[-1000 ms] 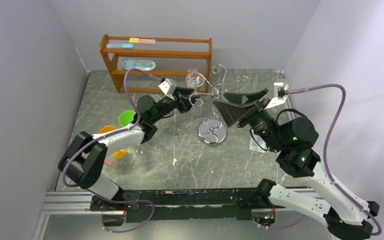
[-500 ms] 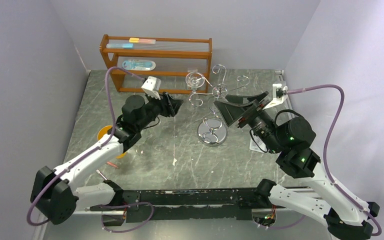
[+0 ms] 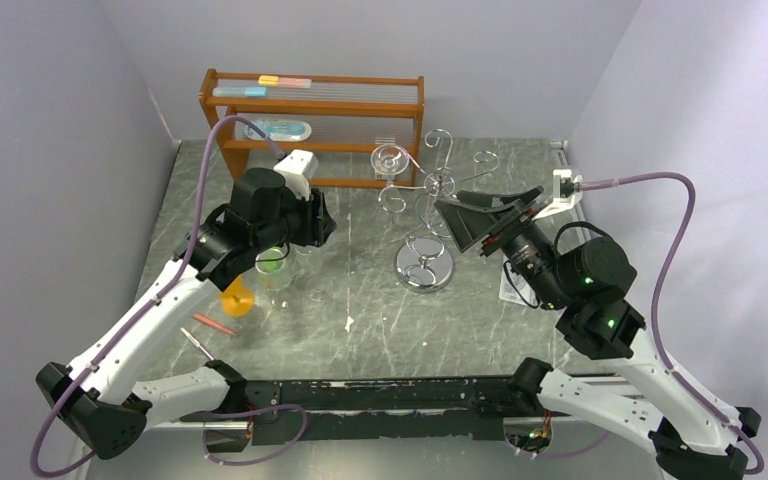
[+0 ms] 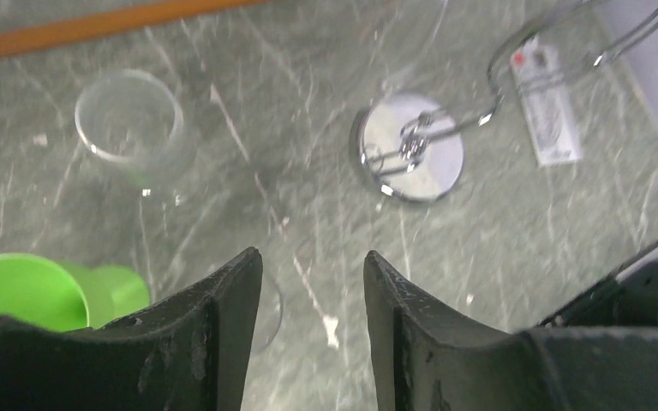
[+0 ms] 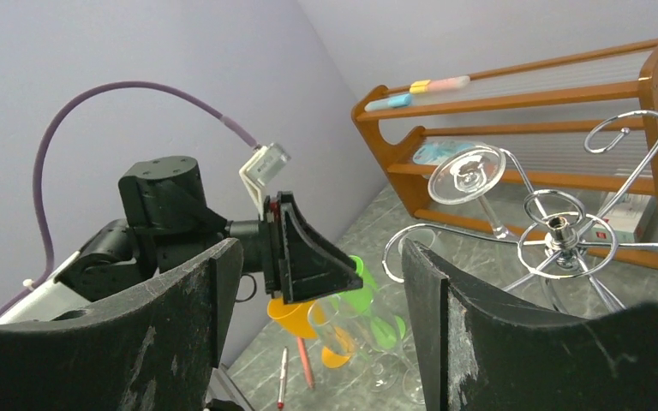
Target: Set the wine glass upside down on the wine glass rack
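1. Left claw (image 4: pixel 310 261): jaws partly apart, empty, aimed down at the grey marble tabletop (image 4: pixel 291 171).
2. Right claw (image 5: pixel 321 248): wide, empty.
3. Clear wine glass (image 5: pixel 467 174): hangs foot-up on the shiny chrome wire rack (image 5: pixel 555 224), stem roughly vertical.
4. Upright clear glass (image 4: pixel 133 128): ahead-left of the left claw, the nearer arm. The green plastic cup (image 4: pixel 26 291) stands close by, with open tabletop toward the rack.

One wine glass rack (image 3: pixel 425 268) and one wooden shelf (image 3: pixel 312 105) stand on the one table (image 3: pixel 380 320). One wine glass (image 3: pixel 392 157) hangs on the rack. At least two more clear glasses (image 4: pixel 133 128) stand below. There are one green cup (image 4: pixel 17 291), one orange cup (image 3: pixel 237 298), two pens (image 3: pixel 212 324) and one paper card (image 4: pixel 548 103).
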{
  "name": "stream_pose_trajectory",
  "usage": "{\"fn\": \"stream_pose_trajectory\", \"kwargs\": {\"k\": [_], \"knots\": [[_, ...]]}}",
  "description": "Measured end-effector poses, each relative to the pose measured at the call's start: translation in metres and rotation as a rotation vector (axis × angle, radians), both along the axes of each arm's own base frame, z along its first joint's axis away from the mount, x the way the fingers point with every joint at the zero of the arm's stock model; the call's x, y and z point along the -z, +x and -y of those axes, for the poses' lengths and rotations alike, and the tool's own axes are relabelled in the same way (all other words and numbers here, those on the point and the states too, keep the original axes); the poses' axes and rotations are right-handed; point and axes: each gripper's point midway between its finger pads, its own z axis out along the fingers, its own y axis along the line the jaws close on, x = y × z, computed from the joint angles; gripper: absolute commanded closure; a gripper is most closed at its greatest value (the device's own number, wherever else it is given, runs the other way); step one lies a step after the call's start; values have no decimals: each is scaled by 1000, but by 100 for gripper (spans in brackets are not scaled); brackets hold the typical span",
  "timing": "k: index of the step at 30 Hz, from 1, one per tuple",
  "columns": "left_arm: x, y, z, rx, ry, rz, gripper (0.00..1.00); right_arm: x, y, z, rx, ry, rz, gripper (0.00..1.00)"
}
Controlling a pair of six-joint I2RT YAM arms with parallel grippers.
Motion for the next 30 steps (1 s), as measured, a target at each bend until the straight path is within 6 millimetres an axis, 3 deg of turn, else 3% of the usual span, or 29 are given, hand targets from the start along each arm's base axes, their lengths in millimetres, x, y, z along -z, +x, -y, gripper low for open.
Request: {"fn": "stream_pose_trajectory", "kwargs": {"k": [3,8,16,21,30], "knots": [[16,-15,-8,27,68,-75,46,2,2,-1,3,-2,-7,28],[38,-33,-17,72,149,-162,56,6,3,-3,1,-5,-21,28],[72,-34,-18,87,220,-233,58,9,4,-4,-1,-6,-31,28],[82,-29,-16,90,245,-249,63,9,4,-4,-1,-5,-31,28],[95,-23,-16,94,291,-269,95,16,4,-5,-3,-12,-41,28]]}}
